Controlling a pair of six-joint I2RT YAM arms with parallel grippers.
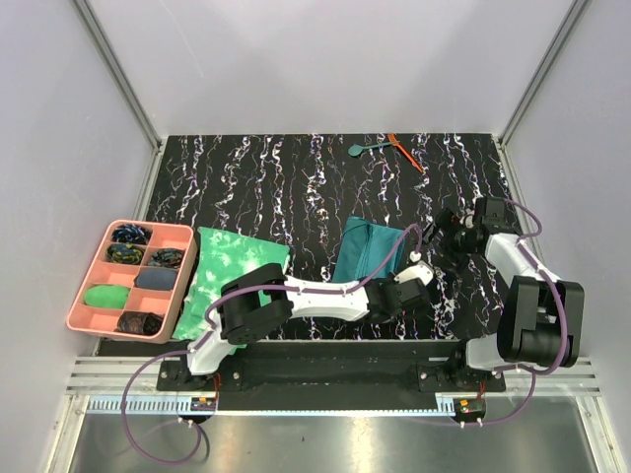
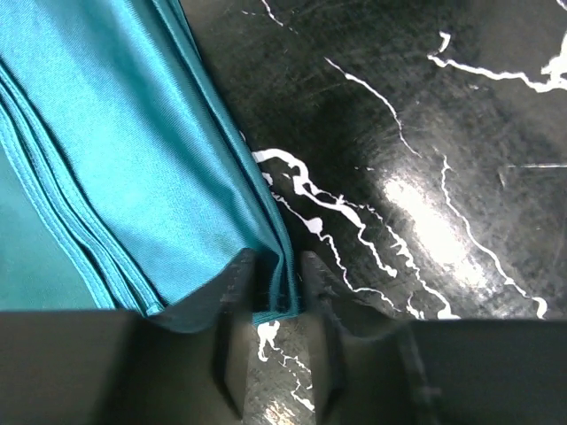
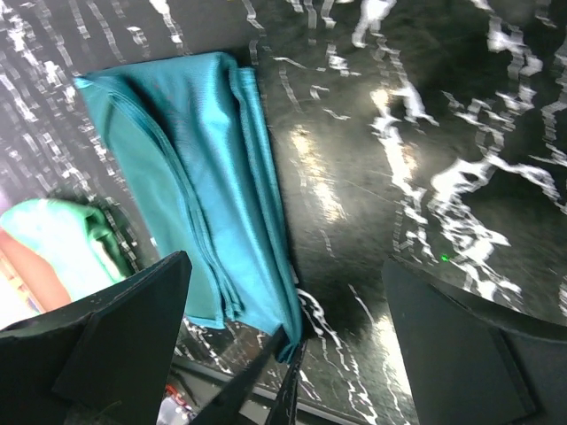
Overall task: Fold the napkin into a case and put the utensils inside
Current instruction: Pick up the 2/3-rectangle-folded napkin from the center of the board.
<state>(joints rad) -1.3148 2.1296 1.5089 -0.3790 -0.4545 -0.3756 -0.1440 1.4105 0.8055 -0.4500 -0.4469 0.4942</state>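
Observation:
The dark teal napkin [image 1: 370, 250] lies folded into a long stack in the middle of the black marbled mat. In the left wrist view its layered edges [image 2: 115, 133] run diagonally. My left gripper [image 1: 415, 275] [image 2: 275, 285] is closing on the napkin's near right corner, with the hem between the two fingers [image 2: 235, 297]. My right gripper [image 1: 444, 233] [image 3: 285, 266] hovers wide open, right of the napkin [image 3: 195, 159] and holding nothing. The utensils lie at the mat's far edge: a teal spoon [image 1: 366, 149] and an orange-red stick [image 1: 405, 152].
A pink compartment tray [image 1: 87, 281] with small bundles stands at the left. A light green tie-dye cloth [image 1: 233, 268] lies between it and the napkin. Grey walls enclose the mat on three sides.

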